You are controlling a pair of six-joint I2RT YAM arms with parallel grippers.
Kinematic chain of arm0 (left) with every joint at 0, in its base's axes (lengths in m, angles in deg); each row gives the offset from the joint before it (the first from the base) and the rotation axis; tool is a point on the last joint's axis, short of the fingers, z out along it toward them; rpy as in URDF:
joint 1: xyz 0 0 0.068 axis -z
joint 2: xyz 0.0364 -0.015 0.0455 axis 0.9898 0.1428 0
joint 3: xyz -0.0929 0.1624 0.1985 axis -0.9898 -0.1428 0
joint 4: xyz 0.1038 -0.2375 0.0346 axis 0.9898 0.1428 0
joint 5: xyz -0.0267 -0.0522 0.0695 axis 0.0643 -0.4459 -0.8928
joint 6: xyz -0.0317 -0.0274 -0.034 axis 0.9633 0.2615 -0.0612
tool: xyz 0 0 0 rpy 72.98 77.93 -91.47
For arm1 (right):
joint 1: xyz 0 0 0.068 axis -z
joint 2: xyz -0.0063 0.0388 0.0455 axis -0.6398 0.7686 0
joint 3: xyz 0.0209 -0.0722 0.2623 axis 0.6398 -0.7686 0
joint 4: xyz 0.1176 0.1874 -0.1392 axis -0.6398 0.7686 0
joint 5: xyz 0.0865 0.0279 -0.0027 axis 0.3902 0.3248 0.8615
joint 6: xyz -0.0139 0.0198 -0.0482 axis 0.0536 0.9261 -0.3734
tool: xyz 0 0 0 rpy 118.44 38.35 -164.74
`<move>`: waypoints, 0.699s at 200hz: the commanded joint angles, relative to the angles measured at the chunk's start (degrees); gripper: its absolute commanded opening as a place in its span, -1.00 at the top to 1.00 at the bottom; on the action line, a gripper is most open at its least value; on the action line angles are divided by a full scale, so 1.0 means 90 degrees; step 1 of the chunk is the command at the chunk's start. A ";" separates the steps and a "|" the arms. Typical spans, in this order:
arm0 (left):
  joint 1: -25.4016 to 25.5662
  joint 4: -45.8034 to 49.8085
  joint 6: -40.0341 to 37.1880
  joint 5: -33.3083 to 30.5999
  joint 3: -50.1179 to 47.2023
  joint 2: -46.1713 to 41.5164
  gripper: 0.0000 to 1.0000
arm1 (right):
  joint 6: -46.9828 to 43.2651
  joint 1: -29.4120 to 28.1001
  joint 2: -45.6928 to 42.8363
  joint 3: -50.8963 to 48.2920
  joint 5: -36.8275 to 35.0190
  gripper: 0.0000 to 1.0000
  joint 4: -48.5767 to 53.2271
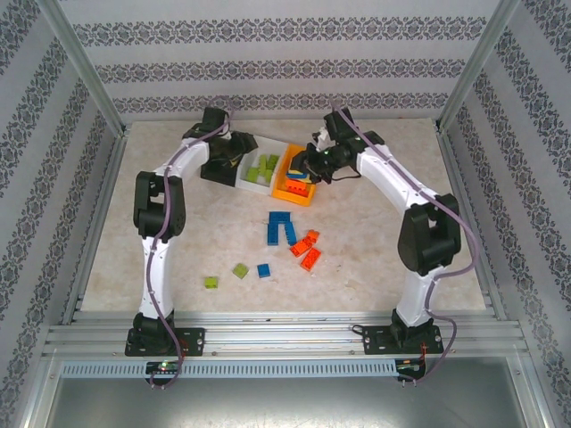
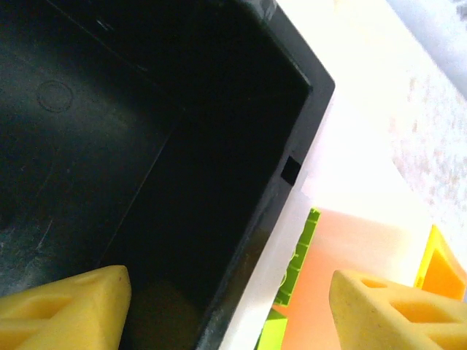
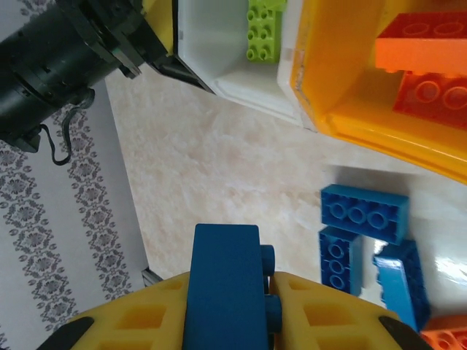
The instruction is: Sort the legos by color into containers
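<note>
Top external: the left gripper (image 1: pixel 223 162) sits beside the white bin (image 1: pixel 257 185); the right gripper (image 1: pixel 308 168) hangs above the orange-yellow bin (image 1: pixel 293 193)

Left wrist: jaws spread wide, the wall of the black bin (image 2: pixel 109 124) between the 2 fingertips (image 2: pixel 69 306)

Right wrist: jaws pinch 1 blue brick (image 3: pixel 222 277); 3 more blue legos (image 3: pixel 363 211) lie right of them on the table (image 3: pixel 219 168), 2 orange-red bricks (image 3: pixel 423 65) in the orange-yellow bin beyond

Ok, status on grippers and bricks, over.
Left gripper open at black bin. Right gripper shut on blue brick. Loose bricks on table. Left gripper may block black bin.
</note>
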 commanded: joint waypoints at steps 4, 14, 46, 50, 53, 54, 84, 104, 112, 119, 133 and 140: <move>0.0370 0.0434 -0.0116 0.0070 -0.0179 -0.0267 -0.45 | -0.0116 0.0140 -0.0840 -0.0803 -0.0261 0.46 -0.0320; 0.0457 0.0494 -0.0170 0.0051 -0.0218 -0.0301 -0.45 | -0.0107 0.0216 -0.1113 -0.1125 -0.0302 0.46 -0.0383; 0.0493 0.0561 -0.0181 0.0075 -0.0461 -0.0571 -0.45 | -0.0173 0.0393 -0.1823 -0.1709 -0.0444 0.46 -0.0326; 0.0498 0.0580 -0.0194 0.0067 -0.0487 -0.0618 -0.45 | -0.0196 0.0404 -0.1886 -0.1739 -0.0462 0.46 -0.0291; 0.0492 0.0587 -0.0208 0.0066 -0.0498 -0.0664 -0.45 | -0.0216 0.0417 -0.1931 -0.1754 -0.0474 0.46 -0.0273; 0.0496 0.0593 -0.0214 0.0061 -0.0506 -0.0675 -0.45 | -0.0223 0.0423 -0.1947 -0.1761 -0.0477 0.46 -0.0262; 0.0490 0.0908 -0.0474 0.0041 -0.0533 -0.1077 -0.46 | -0.0234 0.0438 -0.2286 -0.1836 -0.0625 0.45 -0.0175; 0.0462 0.1112 -0.0623 0.0007 -0.0603 -0.1404 -0.46 | -0.0135 0.0428 -0.2435 -0.1819 -0.0685 0.45 -0.0218; 0.0444 0.1143 -0.0653 -0.0005 -0.0689 -0.1569 -0.46 | -0.0114 0.0419 -0.2442 -0.1788 -0.0685 0.45 -0.0211; 0.0434 0.1158 -0.0685 -0.0010 -0.0782 -0.1721 -0.46 | -0.0108 0.0406 -0.2442 -0.1728 -0.0687 0.45 -0.0203; 0.0383 0.1191 -0.0750 -0.0040 -0.1004 -0.2062 -0.46 | -0.0122 0.0362 -0.2382 -0.1562 -0.0700 0.45 -0.0183; 0.0342 0.1202 -0.0780 -0.0067 -0.1139 -0.2260 -0.47 | -0.0133 0.0320 -0.2323 -0.1452 -0.0693 0.45 -0.0163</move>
